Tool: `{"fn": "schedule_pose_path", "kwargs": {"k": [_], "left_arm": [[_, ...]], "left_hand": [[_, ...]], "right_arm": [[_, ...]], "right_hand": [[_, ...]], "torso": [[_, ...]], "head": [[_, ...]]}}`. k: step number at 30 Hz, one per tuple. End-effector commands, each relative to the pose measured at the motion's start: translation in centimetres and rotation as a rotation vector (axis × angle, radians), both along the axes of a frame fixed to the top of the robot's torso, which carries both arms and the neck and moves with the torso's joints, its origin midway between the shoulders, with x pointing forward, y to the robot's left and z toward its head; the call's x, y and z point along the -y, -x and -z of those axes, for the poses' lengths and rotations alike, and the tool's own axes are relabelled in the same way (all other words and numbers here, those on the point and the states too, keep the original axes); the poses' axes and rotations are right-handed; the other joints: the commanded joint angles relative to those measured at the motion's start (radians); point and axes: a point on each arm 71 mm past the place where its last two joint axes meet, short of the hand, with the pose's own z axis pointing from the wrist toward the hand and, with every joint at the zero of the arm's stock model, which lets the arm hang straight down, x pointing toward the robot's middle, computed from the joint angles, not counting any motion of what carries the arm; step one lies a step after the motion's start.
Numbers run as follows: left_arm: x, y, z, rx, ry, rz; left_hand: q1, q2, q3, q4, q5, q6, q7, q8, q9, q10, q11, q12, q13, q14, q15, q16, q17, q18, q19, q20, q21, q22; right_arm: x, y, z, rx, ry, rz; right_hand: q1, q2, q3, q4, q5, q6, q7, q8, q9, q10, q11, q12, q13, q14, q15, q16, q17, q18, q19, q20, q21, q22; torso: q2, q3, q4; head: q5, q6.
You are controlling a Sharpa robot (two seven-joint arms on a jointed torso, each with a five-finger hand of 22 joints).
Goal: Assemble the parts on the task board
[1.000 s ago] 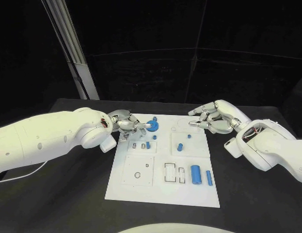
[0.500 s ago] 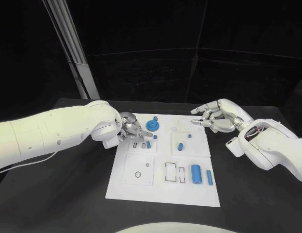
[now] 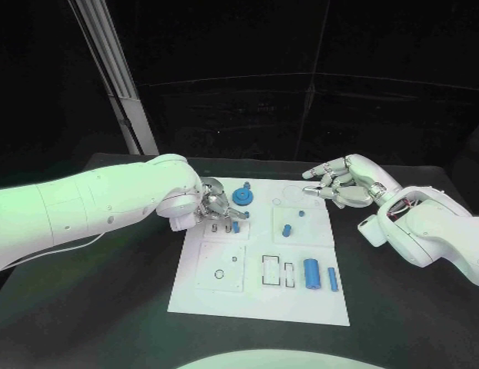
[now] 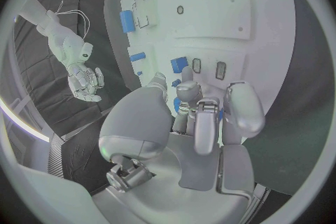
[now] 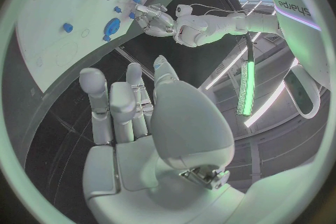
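The white task board [image 3: 226, 296] lies in the middle of the table. A round blue part [image 3: 244, 199] sits at its far end, also seen as the round blue part [image 5: 111, 26]. My left hand [image 3: 215, 207] hovers just beside it, fingers drawn together over the small slots [image 4: 208, 67]; a small blue piece [image 3: 236, 227] lies right under the fingertips [image 4: 186, 74]. Whether the hand holds anything is hidden. A short blue peg [image 3: 287, 229] rests mid-board. Two blue cylinders [image 3: 311, 274] lie near the board's right edge. My right hand [image 3: 340, 184] floats past the far right corner, empty, fingers loosely apart.
The board has empty outlined recesses [image 3: 272, 271] and a ring mark [image 3: 218, 274] on its near half. Black tabletop [image 3: 106, 307] surrounds the board on all sides. My left forearm [image 3: 95, 204] reaches across the table's left side.
My left hand has left the round blue part and moved toward me over the small slots. The round part stays on the board. My right hand has drifted slightly right.
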Motion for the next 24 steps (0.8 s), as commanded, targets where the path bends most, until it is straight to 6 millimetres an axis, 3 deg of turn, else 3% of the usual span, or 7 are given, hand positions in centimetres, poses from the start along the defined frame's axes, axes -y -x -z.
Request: {"fn": "schedule_pose_path", "kwargs": {"k": [1, 24], "left_arm": [[0.12, 0.08, 0.06, -0.025, -0.034, 0.025], [0.97, -0.32, 0.26, -0.049, -0.049, 0.054]], "left_hand": [[0.010, 0.003, -0.006, -0.002, 0.000, -0.006, -0.003, 0.003, 0.001, 0.006, -0.004, 0.003, 0.001, 0.106, -0.008, 0.003, 0.263, -0.013, 0.007, -0.001, 0.004, 0.001], [0.051, 0.016, -0.013, -0.011, 0.002, -0.026, -0.005, 0.037, 0.032, 0.005, -0.006, 0.007, -0.001, 0.106, -0.009, 0.003, 0.263, -0.014, 0.008, -0.003, 0.005, 0.005]], "right_arm": [[-0.11, -0.03, -0.11, -0.003, -0.005, -0.005], [-0.39, -0.07, -0.11, -0.003, -0.008, -0.008]], "right_hand": [[-0.004, -0.002, -0.005, 0.000, 0.005, 0.005, 0.001, 0.001, -0.002, 0.006, -0.001, -0.006, -0.001, 0.001, 0.002, -0.003, 0.002, 0.012, 0.002, 0.000, -0.006, -0.001], [-0.003, 0.002, -0.013, 0.004, 0.013, 0.005, 0.000, 0.001, -0.002, 0.005, -0.001, -0.006, -0.006, 0.001, 0.001, -0.014, -0.006, 0.014, -0.002, -0.001, -0.016, -0.015]], "torso": [[0.000, -0.0003, -0.0003], [0.000, -0.0001, 0.0001]], "head": [[0.002, -0.003], [-0.001, -0.014]]}}
